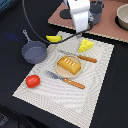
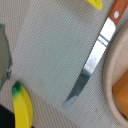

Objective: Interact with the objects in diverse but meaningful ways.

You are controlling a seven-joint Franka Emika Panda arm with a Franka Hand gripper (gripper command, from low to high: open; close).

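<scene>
Nearest the exterior camera, a red tomato (image 1: pixel 33 80) sits on the striped mat (image 1: pixel 95 85) covering the dark surface (image 1: pixel 112 107). Behind it, the bread loaf (image 1: pixel 69 64) lies on the round plate (image 1: pixel 61 73), between knife (image 1: pixel 65 79) and fork (image 1: pixel 80 56). Beyond them lie the cheese wedge (image 1: pixel 86 45) and the banana (image 1: pixel 53 38); beside the mat, a grey pan (image 1: pixel 34 52) holds nothing visible. Whether the hand (image 1: pixel 80 31) is apart or together cannot be told.

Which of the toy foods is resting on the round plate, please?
The golden-brown bread loaf sits on the tan plate. The tomato, banana and cheese wedge all lie directly on the mat.
</scene>
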